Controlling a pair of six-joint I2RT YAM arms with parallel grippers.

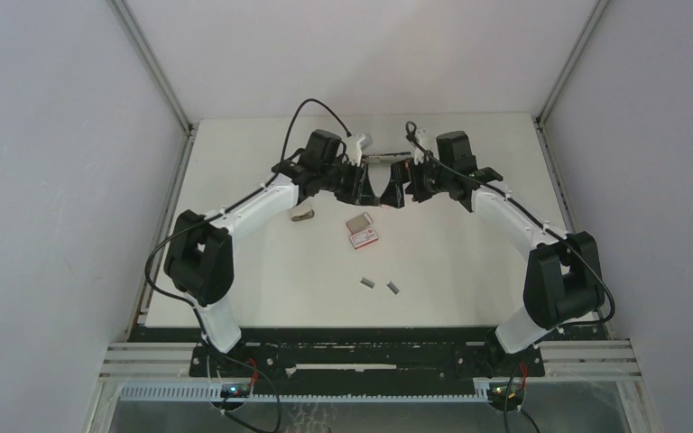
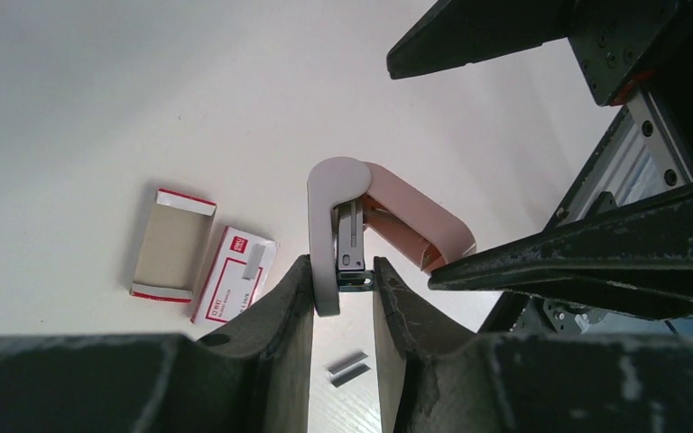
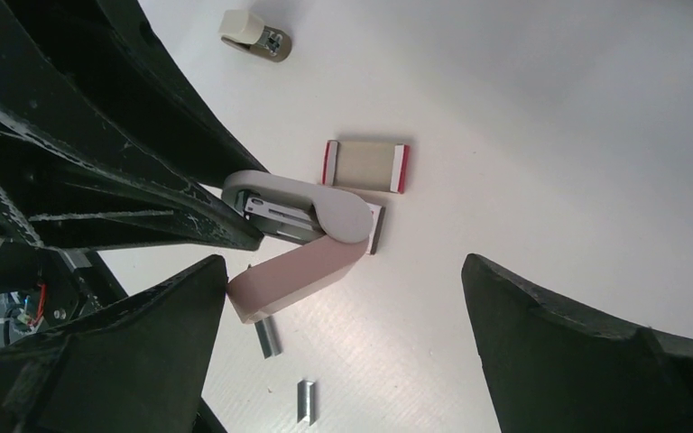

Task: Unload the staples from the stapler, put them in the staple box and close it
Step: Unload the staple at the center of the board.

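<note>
The stapler (image 2: 334,180), swung open at mid-frame, is clamped by the left tool (image 2: 343,275). The right tool (image 3: 343,271) is spread wide, empty. Two strips of staples (image 1: 365,282) are seen on the bench (image 1: 469,271), lower centre. Whether more sit inside cannot be told.

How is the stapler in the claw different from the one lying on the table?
The pink stapler is clamped in the left gripper; the brown stapler lies loose on the table. The pink stapler is hinged open, its metal track showing; the brown stapler looks closed. Both are small staplers.
</note>
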